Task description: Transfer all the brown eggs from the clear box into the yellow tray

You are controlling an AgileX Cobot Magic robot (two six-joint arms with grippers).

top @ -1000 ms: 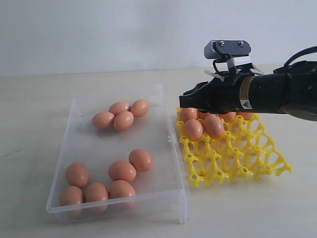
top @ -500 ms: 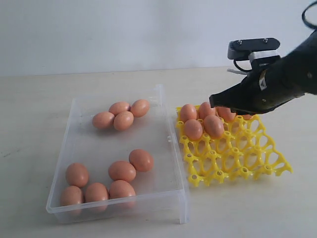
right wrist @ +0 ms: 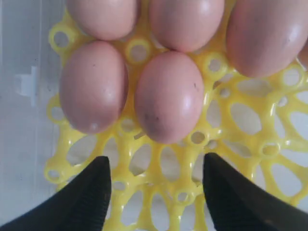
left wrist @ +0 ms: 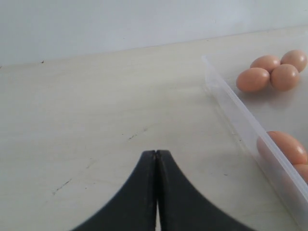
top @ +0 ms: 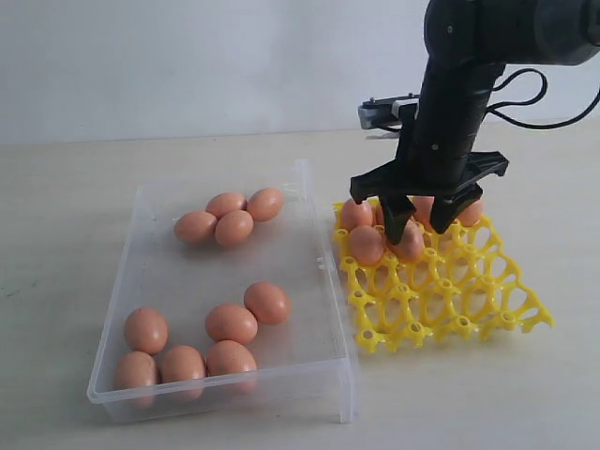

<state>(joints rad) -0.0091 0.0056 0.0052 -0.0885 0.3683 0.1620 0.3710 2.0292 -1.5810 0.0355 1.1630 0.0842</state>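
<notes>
The clear box holds several brown eggs: one cluster at its far end and a looser group at its near end. Right of it lies the yellow tray, with several brown eggs in its far-left cups. My right gripper points straight down over those eggs, open and empty. In the right wrist view its fingertips straddle bare yellow tray just short of two eggs. My left gripper is shut over bare table beside the clear box wall.
The box and tray lie close side by side on a pale table. A small clasp sticks out of the box wall toward the tray. The tray's near cups hold nothing. A plain wall stands behind.
My right arm drew back to the right from a level reach over the tray, then swung upright; its gripper now points down over the tray's eggs. The eggs have not moved.
</notes>
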